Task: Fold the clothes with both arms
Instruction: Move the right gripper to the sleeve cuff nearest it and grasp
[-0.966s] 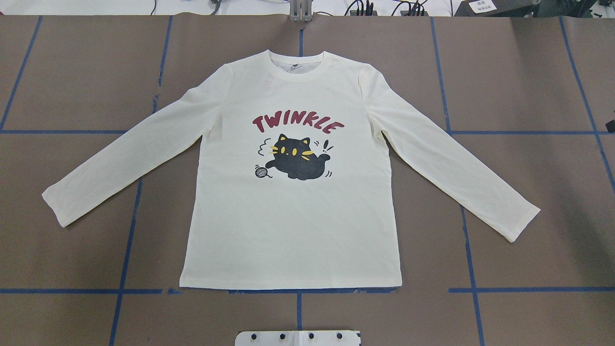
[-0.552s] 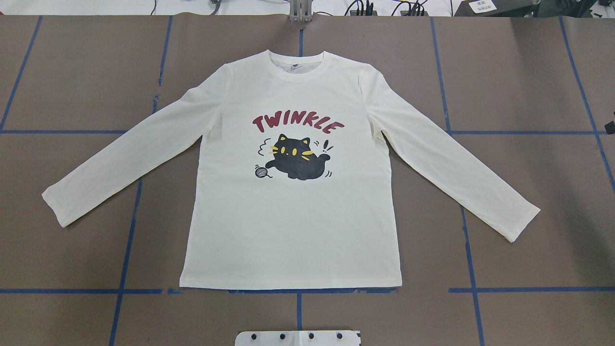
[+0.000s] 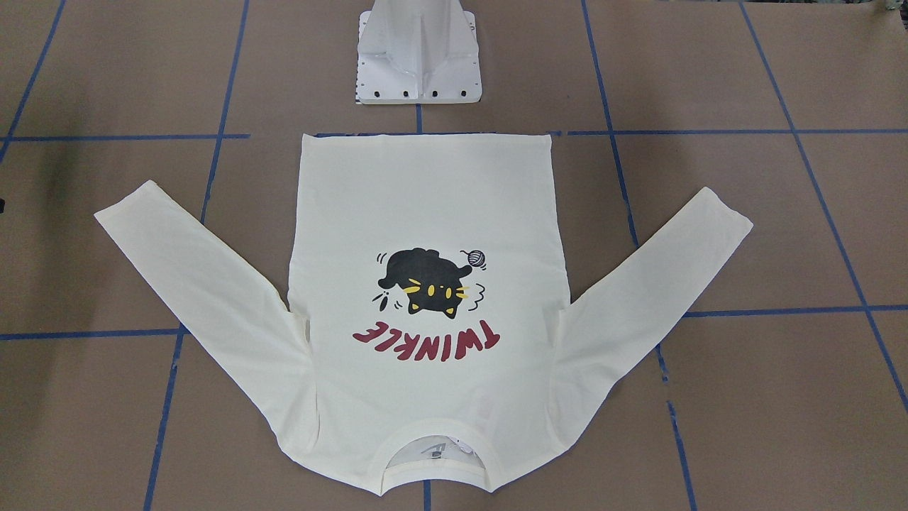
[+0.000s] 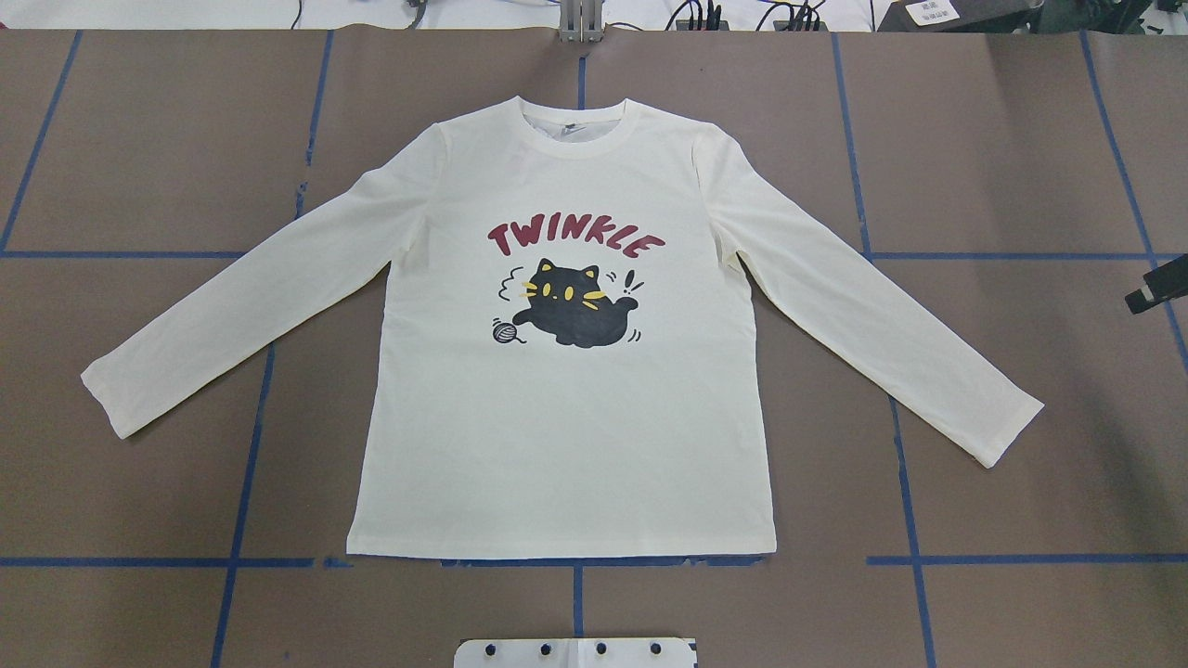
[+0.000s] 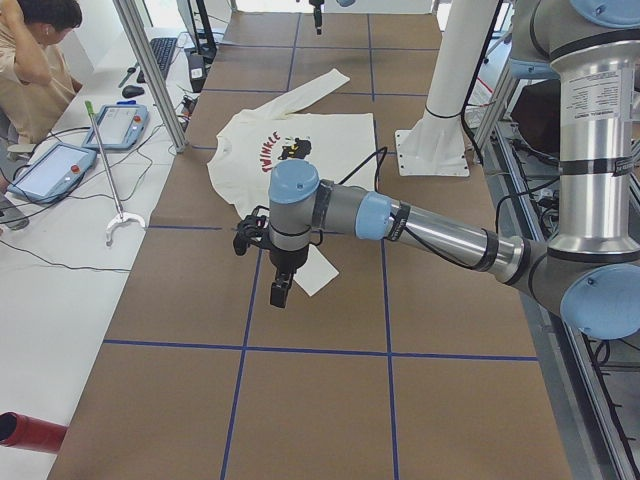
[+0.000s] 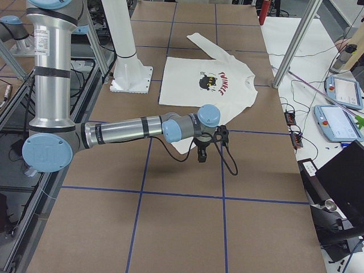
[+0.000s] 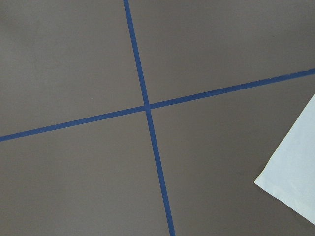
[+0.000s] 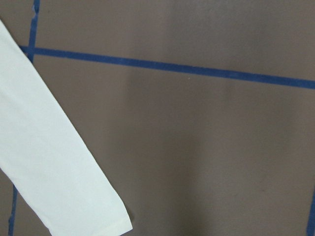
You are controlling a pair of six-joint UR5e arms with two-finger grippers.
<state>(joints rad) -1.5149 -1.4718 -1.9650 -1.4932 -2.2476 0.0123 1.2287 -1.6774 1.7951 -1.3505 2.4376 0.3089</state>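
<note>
The cream-white long-sleeved T-shirt (image 4: 566, 436) lies flat and face up on the brown table, sleeves spread, black cat and red "TWINKLE" print showing; it also shows in the front view (image 3: 425, 206). My left gripper (image 5: 279, 292) hangs pointing down above the table, just outside the left sleeve cuff (image 7: 290, 182); it shows only in the side view, so I cannot tell whether it is open or shut. My right gripper (image 6: 201, 156) hangs outside the right sleeve cuff (image 8: 49, 167). Only a black part of it (image 4: 1155, 286) enters the overhead view, and its jaw tips show there.
The white pedestal base (image 3: 418, 57) stands behind the shirt's hem. Blue tape lines (image 4: 910, 559) grid the table. A side table with teach pendants (image 5: 60, 165), cables and a seated operator (image 5: 30, 70) lies beyond the far edge. Aluminium posts (image 6: 296, 42) stand there.
A black part of the right gripper has come further into the overhead view at its right edge, moving inward and down. The shirt has not moved.
</note>
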